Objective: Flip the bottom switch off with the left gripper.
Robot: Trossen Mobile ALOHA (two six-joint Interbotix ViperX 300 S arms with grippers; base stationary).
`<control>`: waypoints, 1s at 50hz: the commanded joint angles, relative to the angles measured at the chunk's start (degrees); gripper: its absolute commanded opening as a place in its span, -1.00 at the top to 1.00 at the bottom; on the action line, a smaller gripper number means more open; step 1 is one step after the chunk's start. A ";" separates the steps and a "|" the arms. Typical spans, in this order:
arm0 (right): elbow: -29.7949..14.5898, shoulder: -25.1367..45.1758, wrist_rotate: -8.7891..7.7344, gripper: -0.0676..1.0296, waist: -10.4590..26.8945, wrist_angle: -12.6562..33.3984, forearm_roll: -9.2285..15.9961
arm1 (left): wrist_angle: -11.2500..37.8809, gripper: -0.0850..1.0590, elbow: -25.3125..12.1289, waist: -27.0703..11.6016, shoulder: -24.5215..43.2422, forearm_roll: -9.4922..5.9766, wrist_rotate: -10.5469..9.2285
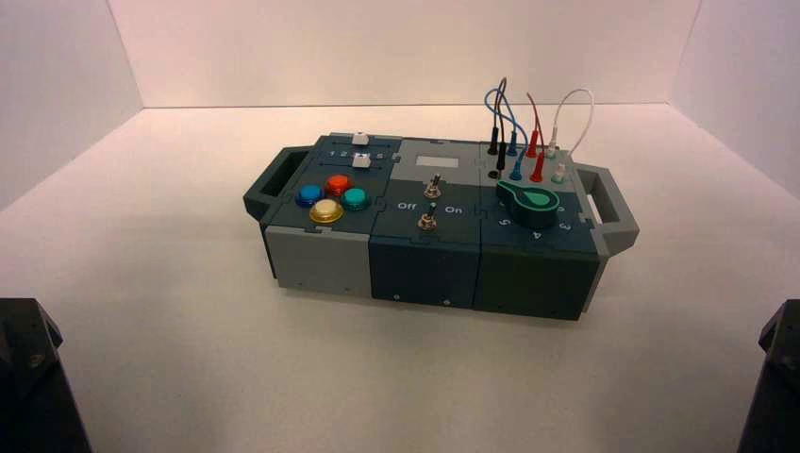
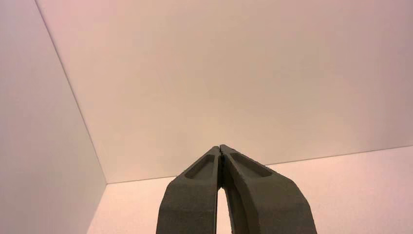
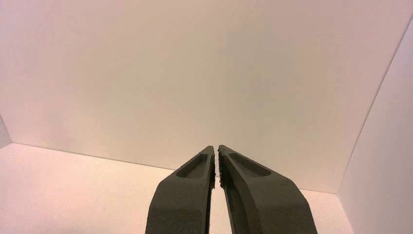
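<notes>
Your left gripper (image 2: 219, 147), a black claw with two dark grey tapered fingers, is well apart from the box and nearer to you, with the left arm (image 1: 36, 377) showing at the near left edge of the high view. Its jaws are closed, the fingertips meeting in a pointed wedge with nothing between them. Your target, the bottom switch (image 1: 427, 220), a small silver metal toggle with a round collar and short thin lever, sits in the middle section of the box's top, close to its near edge; neither gripper touches it. The matching upper toggle (image 1: 432, 187) is just beyond it. The dark blue and grey box (image 1: 425, 269) stands on the pale counter (image 1: 170, 377), slightly turned. On its left section you have round red (image 1: 339, 184), blue (image 1: 309, 194), green (image 1: 355, 198) and yellow buttons (image 1: 326, 210), with two white slider knobs, one far (image 1: 360, 139) and one nearer (image 1: 361, 161), beyond them. On the right section, a black and green pointer knob (image 1: 533, 205) sits nearer to you than the black, blue, red and white wires (image 1: 591, 109). Your right gripper (image 3: 216, 147) is also well apart from the box, at the near right, its empty jaws parted by a narrow gap.
</notes>
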 commanded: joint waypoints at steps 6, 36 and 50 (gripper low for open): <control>-0.79 -0.18 -0.09 0.81 -0.26 -0.70 -0.09 | -0.70 0.91 -0.53 0.00 -0.44 0.09 0.26; -5.10 -0.26 1.41 0.90 0.35 22.24 6.50 | 22.32 0.91 -5.45 -9.05 -2.20 0.09 -0.09; -14.85 0.00 0.88 0.91 2.20 53.79 13.27 | 48.52 0.91 -15.47 -19.34 -3.16 -1.93 -0.62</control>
